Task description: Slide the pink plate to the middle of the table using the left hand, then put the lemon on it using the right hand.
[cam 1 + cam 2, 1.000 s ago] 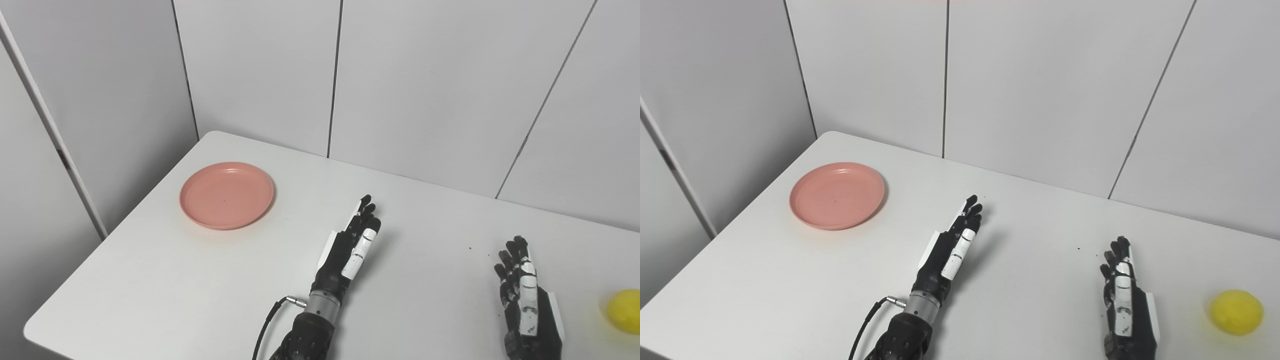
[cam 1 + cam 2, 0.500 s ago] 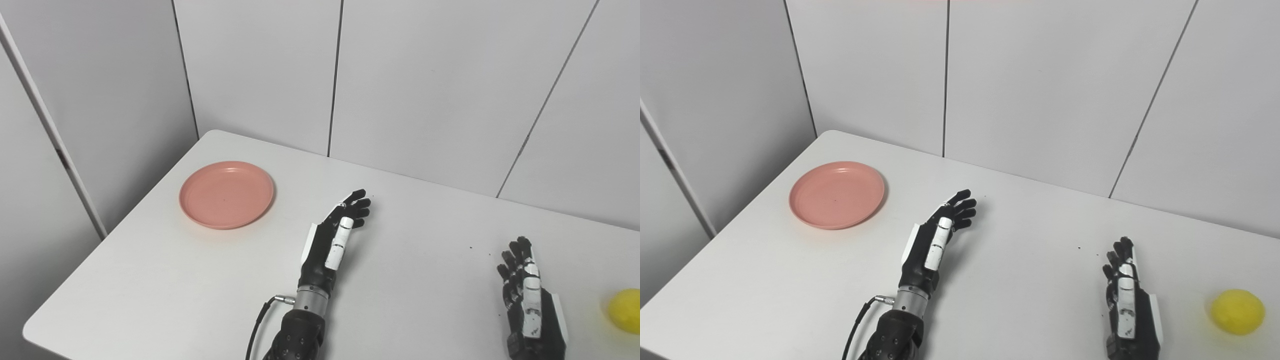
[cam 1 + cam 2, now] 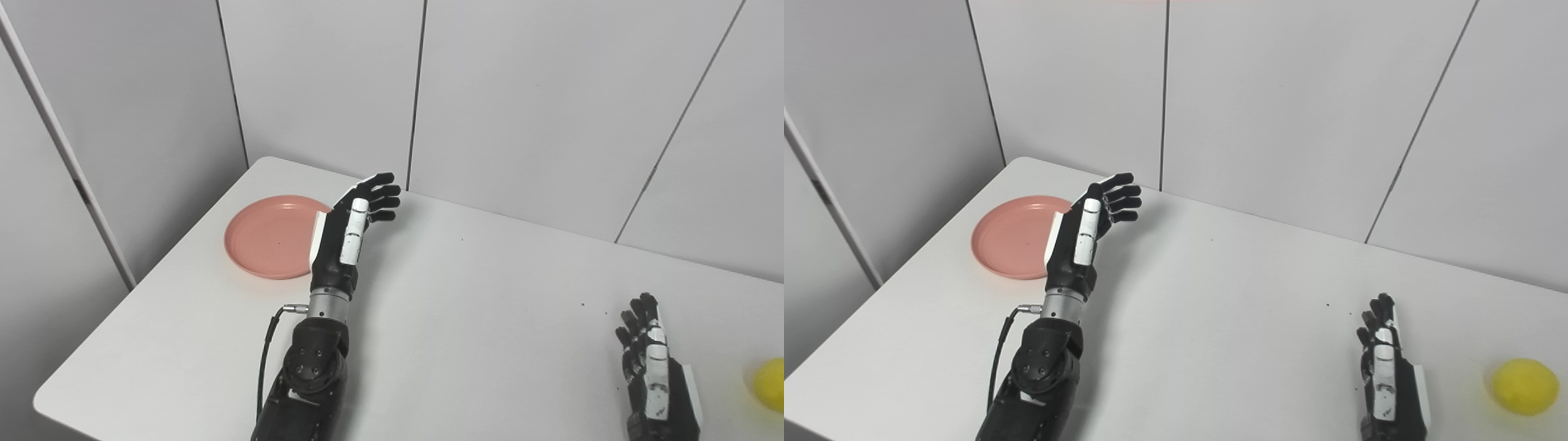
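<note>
A white counter (image 3: 465,318) with a smooth matte top and rounded corners fills the lower part of both views, its far edge running at a slant from upper left to lower right. A few tiny dark specks (image 3: 582,304) lie on it toward the right. Behind it stands a wall (image 3: 539,110) of pale grey panels, split by thin dark vertical seams (image 3: 416,92). On the left another grey panel wall (image 3: 141,122) meets it at a corner, crossed by a slanted white strip (image 3: 61,153). The light is soft and even, casting only faint shadows on the counter.
</note>
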